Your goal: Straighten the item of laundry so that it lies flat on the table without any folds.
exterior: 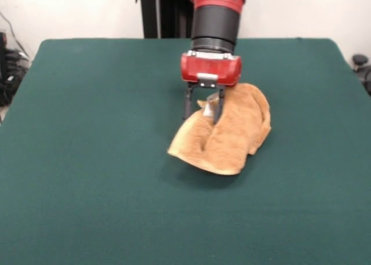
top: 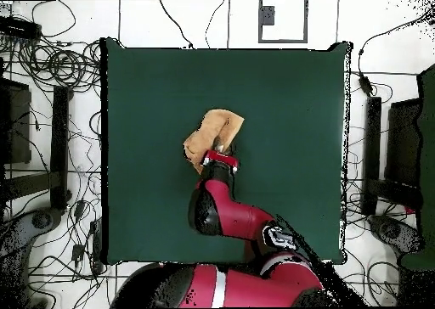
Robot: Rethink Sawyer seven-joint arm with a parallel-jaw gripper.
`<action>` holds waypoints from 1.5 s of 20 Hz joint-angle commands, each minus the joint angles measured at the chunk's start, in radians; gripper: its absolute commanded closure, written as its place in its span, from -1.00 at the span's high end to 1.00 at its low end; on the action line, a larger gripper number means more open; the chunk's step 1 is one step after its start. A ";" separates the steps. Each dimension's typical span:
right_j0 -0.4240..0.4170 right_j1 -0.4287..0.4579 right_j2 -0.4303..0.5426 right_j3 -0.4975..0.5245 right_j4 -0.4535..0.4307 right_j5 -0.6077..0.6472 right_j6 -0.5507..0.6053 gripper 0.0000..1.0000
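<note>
The tan-orange towel (exterior: 237, 138) lies bunched and folded a little right of the middle of the dark green table (exterior: 87, 160). My gripper (exterior: 203, 111) comes down at a slant onto the towel's far left part. Its two dark fingers (exterior: 188, 105) stand on either side of a raised fold and pinch it. The towel's near edge hangs slightly off the cloth, with a shadow under it. In the overhead view the towel (top: 217, 126) shows as a crumpled patch just beyond the red gripper head (top: 219, 159), near the middle of the table (top: 289, 93).
The red and black arm (top: 234, 216) reaches in from the table's robot side. Cables and stands (top: 51, 68) lie on the floor around the table. Green cloth stretches wide on all sides of the towel.
</note>
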 commanded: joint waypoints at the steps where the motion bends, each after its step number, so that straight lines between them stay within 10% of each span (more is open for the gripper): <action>1: -0.015 -0.024 0.213 0.023 0.041 -0.046 0.387 1.00; 30: 0.032 -0.068 0.128 0.043 0.113 0.026 0.341 1.00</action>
